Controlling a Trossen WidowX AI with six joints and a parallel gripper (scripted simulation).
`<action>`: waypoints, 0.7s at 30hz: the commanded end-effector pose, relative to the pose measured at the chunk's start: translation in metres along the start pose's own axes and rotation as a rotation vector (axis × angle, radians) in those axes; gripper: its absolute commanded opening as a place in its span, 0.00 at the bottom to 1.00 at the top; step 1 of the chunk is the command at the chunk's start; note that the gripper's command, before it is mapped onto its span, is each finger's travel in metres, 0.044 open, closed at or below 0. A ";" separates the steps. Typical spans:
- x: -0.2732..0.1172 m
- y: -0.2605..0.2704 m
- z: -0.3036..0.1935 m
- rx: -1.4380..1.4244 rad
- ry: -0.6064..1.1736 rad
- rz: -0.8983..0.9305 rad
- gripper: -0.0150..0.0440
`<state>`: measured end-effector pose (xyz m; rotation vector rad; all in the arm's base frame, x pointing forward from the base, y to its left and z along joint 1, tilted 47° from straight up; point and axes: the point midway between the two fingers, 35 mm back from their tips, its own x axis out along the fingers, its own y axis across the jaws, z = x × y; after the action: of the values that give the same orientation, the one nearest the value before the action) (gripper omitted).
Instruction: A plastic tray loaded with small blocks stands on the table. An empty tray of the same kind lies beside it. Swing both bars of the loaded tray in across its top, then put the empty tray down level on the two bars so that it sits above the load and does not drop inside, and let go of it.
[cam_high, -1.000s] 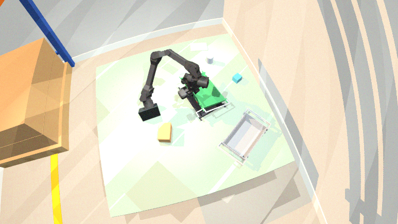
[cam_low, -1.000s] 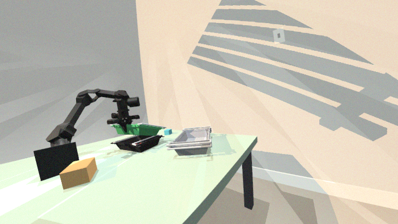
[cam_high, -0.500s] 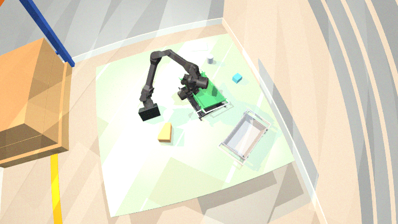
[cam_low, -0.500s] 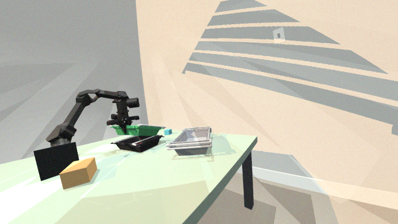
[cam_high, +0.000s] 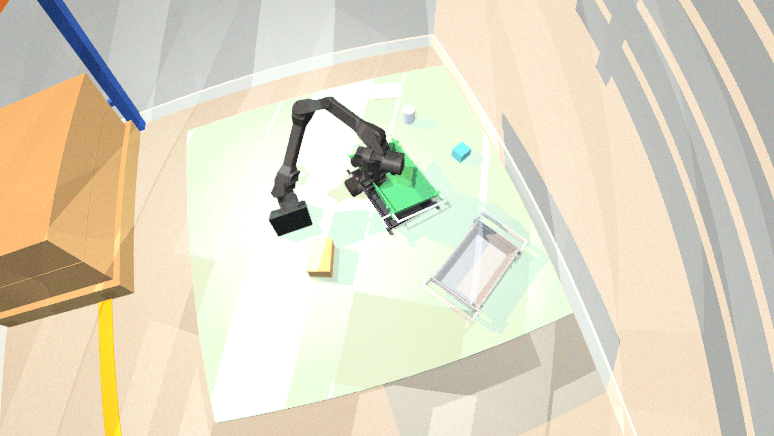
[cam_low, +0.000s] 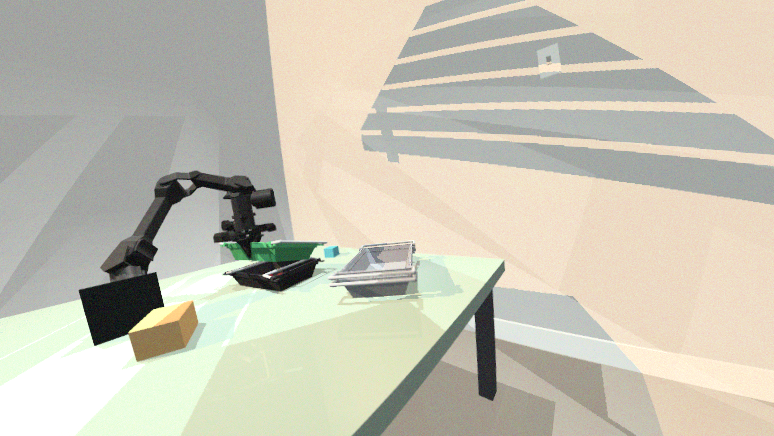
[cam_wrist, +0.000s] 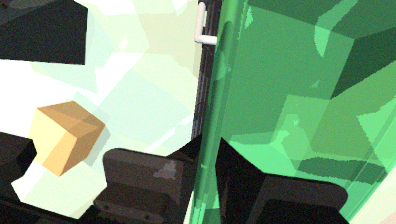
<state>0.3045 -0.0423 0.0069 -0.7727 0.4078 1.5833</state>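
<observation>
My gripper (cam_high: 377, 181) (cam_low: 247, 252) (cam_wrist: 209, 139) is shut on the long rim of the green tray (cam_high: 406, 203) (cam_low: 287, 251) (cam_wrist: 280, 75). The green tray looks empty and nearly level. It is above the black tray (cam_high: 380, 207) (cam_low: 254, 277) (cam_wrist: 202, 95) and shifted off its side; whether they touch is unclear. The black tray stands on the table. A white wire bar (cam_low: 292, 269) (cam_wrist: 199, 25) lies across its top near one end. Its other bar is hidden behind the arm and green tray. Its load is mostly hidden.
A grey tray (cam_high: 453, 249) (cam_low: 379, 288) stands to the right. An orange box (cam_high: 320, 258) (cam_low: 162, 331) (cam_wrist: 67, 137) stands near the arm's base. A blue block (cam_high: 460, 151) (cam_low: 331, 251) and white cylinder (cam_high: 408, 114) stand beyond the green tray.
</observation>
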 end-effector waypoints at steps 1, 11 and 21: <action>0.006 0.004 0.001 0.003 0.002 0.025 0.25; 0.013 0.006 0.001 0.003 0.001 0.025 0.25; 0.014 0.007 0.001 0.003 0.001 0.025 0.25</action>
<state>0.3011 -0.0367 0.0001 -0.7735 0.4072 1.5831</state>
